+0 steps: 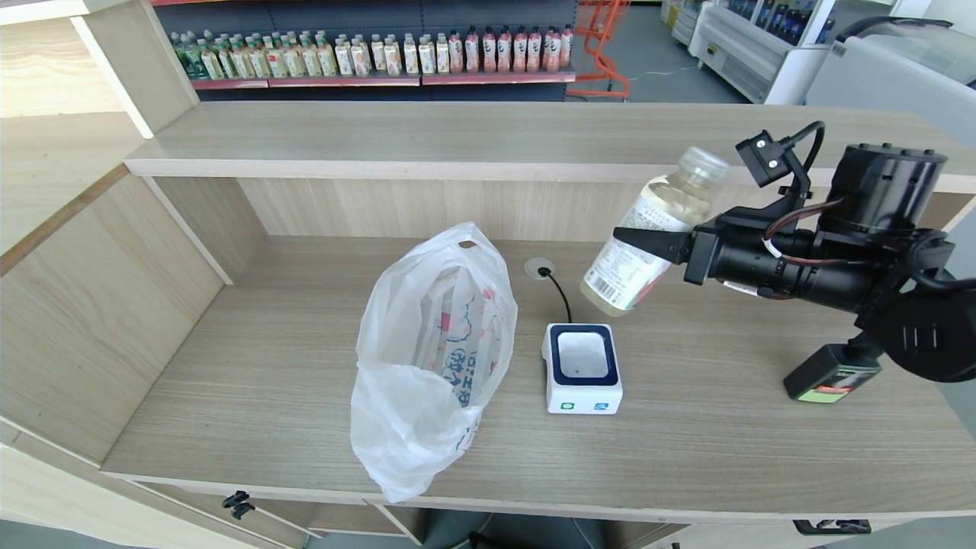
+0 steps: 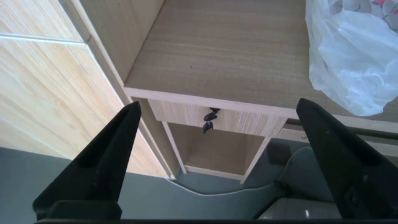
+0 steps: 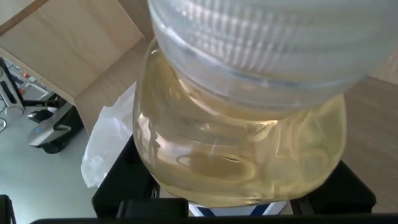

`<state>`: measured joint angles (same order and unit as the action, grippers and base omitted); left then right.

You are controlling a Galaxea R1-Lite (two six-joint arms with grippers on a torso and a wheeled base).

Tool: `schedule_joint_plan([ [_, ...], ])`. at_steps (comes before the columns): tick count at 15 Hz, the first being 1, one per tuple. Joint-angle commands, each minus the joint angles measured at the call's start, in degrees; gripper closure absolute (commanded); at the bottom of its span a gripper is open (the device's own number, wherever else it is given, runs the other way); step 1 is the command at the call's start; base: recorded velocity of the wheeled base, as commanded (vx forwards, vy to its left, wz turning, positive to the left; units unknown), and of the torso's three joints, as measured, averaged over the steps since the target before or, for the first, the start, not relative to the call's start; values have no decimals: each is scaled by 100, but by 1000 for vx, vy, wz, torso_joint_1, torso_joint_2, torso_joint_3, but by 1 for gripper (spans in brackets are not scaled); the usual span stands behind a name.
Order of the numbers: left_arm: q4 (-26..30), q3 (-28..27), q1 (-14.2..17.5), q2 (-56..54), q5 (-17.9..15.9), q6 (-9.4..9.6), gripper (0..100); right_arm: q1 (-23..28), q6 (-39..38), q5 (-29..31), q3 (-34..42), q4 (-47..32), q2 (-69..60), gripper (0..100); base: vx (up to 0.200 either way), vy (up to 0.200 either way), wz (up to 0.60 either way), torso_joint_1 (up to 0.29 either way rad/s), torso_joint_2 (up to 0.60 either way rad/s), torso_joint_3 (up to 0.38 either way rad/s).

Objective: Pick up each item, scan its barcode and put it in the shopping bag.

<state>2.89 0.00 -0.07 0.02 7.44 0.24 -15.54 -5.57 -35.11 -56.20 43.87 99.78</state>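
Observation:
My right gripper (image 1: 657, 245) is shut on a clear bottle (image 1: 648, 238) of pale yellow drink with a white label. It holds the bottle tilted in the air, base down toward the white and blue barcode scanner (image 1: 582, 368), up and to its right. In the right wrist view the bottle (image 3: 242, 118) is seen from its cap end. The white plastic shopping bag (image 1: 431, 354) stands open left of the scanner, with items inside. My left gripper (image 2: 217, 162) is open with nothing between its fingers, off the counter's front left edge, the bag (image 2: 351, 53) farther off.
The scanner's black cable (image 1: 560, 293) runs to a round grommet (image 1: 539, 268) in the wooden counter (image 1: 724, 427). A small black device with a green and red face (image 1: 831, 374) lies at the right. A raised ledge (image 1: 457, 137) bounds the back; a side panel (image 1: 99, 305) stands at left.

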Motion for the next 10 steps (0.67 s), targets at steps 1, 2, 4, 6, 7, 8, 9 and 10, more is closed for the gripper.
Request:
schedule_joint_plan([
  [1, 1, 0, -1, -2, 3, 2, 0, 16, -199, 4, 118, 7, -178, 100, 0, 0, 0, 0, 0, 0],
  [2, 1, 0, -1, -2, 3, 2, 0, 16, -243, 4, 135, 7, -178, 100, 0, 0, 0, 0, 0, 0],
  [4, 1, 0, -1, -2, 3, 2, 0, -1, -269, -5, 197, 7, -187, 100, 0, 0, 0, 0, 0, 0],
  [6, 1, 0, -1, -2, 3, 2, 0, -1, -278, -14, 250, 7, -213, 100, 0, 0, 0, 0, 0, 0],
  [7, 1, 0, -1, -2, 3, 2, 0, -10, -331, -14, 276, 7, -240, 100, 0, 0, 0, 0, 0, 0],
  [8, 1, 0, -1, -2, -5, 11, 0, -54, -489, -22, 302, 7, -292, 100, 0, 0, 0, 0, 0, 0],
  [9, 1, 0, -1, -2, 3, 11, 0, -124, -638, -31, 302, 7, -310, 100, 0, 0, 0, 0, 0, 0],
  [10, 1, 0, -1, -2, 3, 2, 0, -186, -726, -31, 302, 7, -310, 100, 0, 0, 0, 0, 0, 0],
])
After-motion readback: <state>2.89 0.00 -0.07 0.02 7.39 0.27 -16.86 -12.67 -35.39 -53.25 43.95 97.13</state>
